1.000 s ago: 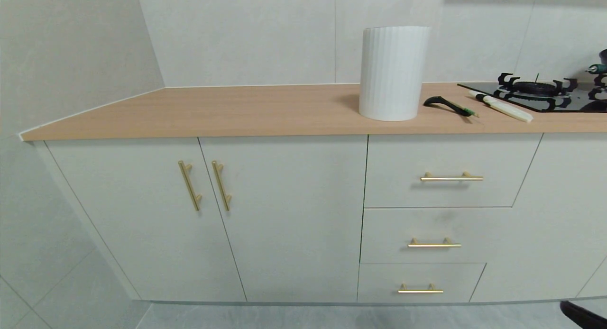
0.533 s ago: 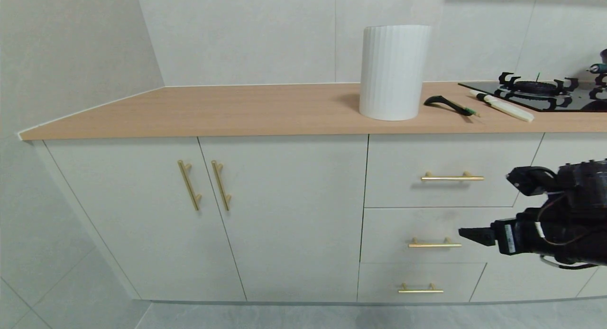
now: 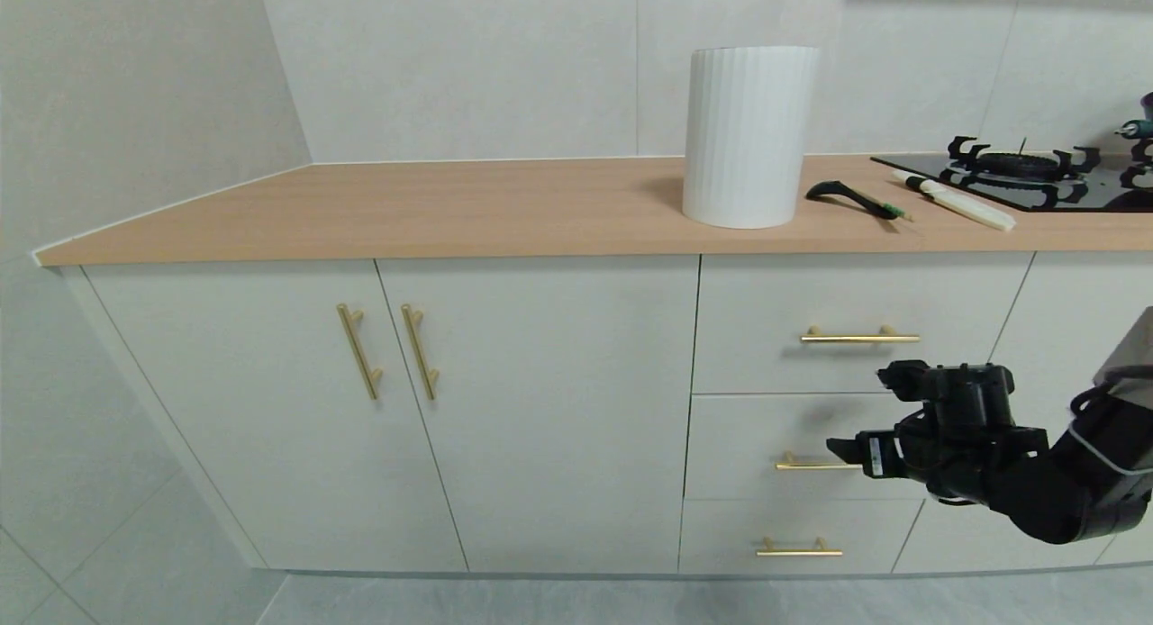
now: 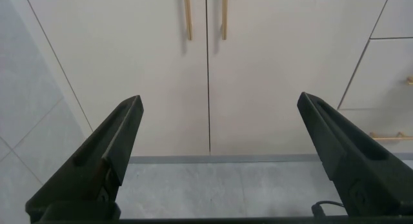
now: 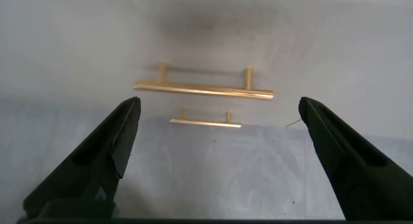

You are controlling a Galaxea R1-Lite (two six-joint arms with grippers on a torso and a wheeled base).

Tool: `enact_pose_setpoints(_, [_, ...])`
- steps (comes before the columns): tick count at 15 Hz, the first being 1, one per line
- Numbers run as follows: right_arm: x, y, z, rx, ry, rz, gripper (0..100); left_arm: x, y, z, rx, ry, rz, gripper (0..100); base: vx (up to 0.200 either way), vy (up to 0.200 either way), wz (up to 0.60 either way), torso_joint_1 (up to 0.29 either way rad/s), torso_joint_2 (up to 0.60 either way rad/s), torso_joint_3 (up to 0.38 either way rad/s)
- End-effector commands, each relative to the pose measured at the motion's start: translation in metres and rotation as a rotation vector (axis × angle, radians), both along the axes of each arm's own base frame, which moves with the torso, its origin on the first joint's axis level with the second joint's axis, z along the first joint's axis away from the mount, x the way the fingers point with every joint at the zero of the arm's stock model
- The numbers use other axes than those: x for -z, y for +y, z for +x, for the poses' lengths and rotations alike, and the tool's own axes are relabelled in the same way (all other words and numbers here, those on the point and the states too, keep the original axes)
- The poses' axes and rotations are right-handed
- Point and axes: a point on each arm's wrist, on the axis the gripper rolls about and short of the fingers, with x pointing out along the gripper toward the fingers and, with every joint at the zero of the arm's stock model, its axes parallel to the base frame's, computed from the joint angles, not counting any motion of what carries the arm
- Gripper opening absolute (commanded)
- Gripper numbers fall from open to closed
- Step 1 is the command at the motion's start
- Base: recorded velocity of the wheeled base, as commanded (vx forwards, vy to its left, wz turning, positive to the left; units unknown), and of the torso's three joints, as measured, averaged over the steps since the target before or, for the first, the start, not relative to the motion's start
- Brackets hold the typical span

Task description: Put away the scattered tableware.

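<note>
Tableware: where does it lie?

On the wooden worktop (image 3: 450, 206), at three o'clock from the tall white ribbed canister (image 3: 743, 139): a black-handled utensil (image 3: 851, 197), then a cream-coloured utensil (image 3: 955, 206).

And the arms?

The right gripper (image 3: 856, 407) hangs low, jaws apart, facing the middle drawer's brass bar handle (image 3: 815, 466). The left gripper (image 4: 218, 101), jaws apart too, faces the pale cupboard doors (image 4: 271, 75).

Risk?

Probably a misaligned approach: a jaw strikes the drawer front or slips off the thin bar.

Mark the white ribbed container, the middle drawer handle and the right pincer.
white ribbed container (image 3: 748, 139): head view, middle of side wall
middle drawer handle (image 3: 808, 466): head view, on its bar
right pincer (image 3: 854, 406): head view, midway between fingertips
</note>
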Motion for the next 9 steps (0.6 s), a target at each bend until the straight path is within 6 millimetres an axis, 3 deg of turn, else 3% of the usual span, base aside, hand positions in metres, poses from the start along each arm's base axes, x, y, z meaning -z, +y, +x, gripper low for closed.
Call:
enact_pose_setpoints(1, [0.036,0.0,0.006,0.034,0.056,0.012,100,0.0,0.0,0.0,0.0,0.001,0.0,100,0.0,0.0,0.0,0.0,0.0,0.0])
enact_pose_setpoints(5, [0.062,0.0,0.026,0.119,-0.023,-0.01,100,0.0,0.0,0.0,0.0,0.001,0.0,100,0.0,0.0,0.0,0.0,0.0,0.0])
enact_pose_setpoints(9, [0.072,0.0,0.043,0.131,-0.049,-0.008,100,0.0,0.0,0.0,0.0,0.001,0.0,100,0.0,0.0,0.0,0.0,0.0,0.0])
